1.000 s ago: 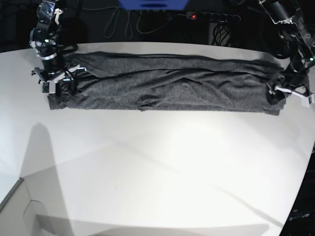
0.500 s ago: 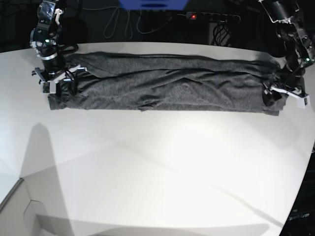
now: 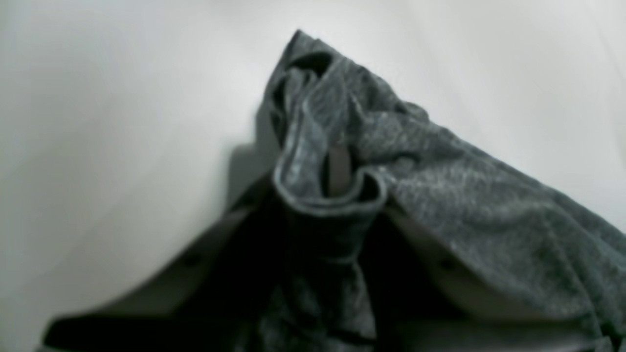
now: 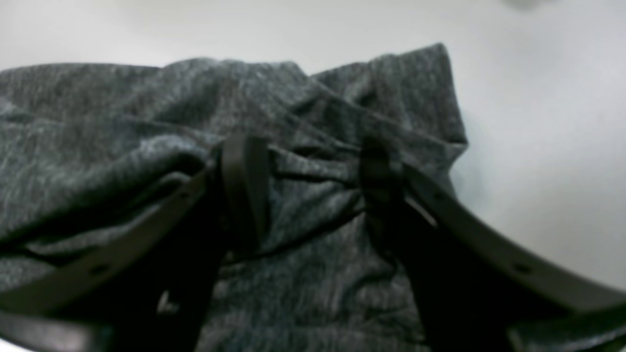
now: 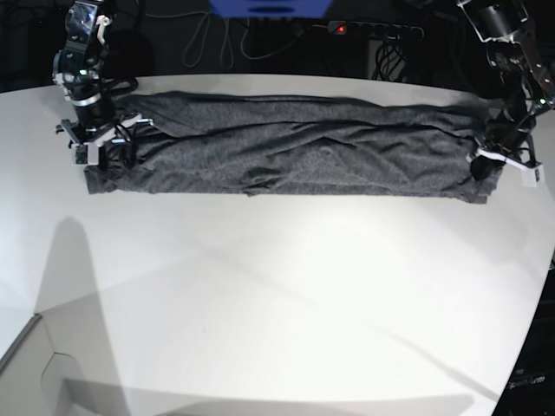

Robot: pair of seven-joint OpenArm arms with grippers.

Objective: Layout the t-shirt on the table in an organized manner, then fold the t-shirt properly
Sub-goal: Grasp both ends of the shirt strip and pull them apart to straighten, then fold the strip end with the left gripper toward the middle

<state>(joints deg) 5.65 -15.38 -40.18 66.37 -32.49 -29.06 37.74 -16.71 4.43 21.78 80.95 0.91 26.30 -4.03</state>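
Observation:
The t-shirt point(image 5: 295, 152) lies as one long dark grey band across the far half of the table point(image 5: 277, 295). At the band's right end, my left gripper point(image 5: 500, 162) is shut on a bunched fold of the hem. The left wrist view shows that cloth point(image 3: 464, 195) pinched in the left gripper point(image 3: 337, 190). Over the band's left end sits my right gripper point(image 5: 106, 147). In the right wrist view the right gripper point(image 4: 310, 181) has its fingers point(image 4: 244, 181) apart, pressed into the fabric point(image 4: 122, 122), with a creased ridge between them.
Behind the table, a power strip point(image 5: 373, 30) with a red light and loose cables point(image 5: 217, 39) hang in the dark. The tabletop's curved edge point(image 5: 542, 286) runs down the right side. A grey panel point(image 5: 35, 364) sits at the lower left corner.
My left gripper has gone from open to shut on the shirt's right end and has drawn slightly inward and back. The right arm and the rest of the shirt have not moved.

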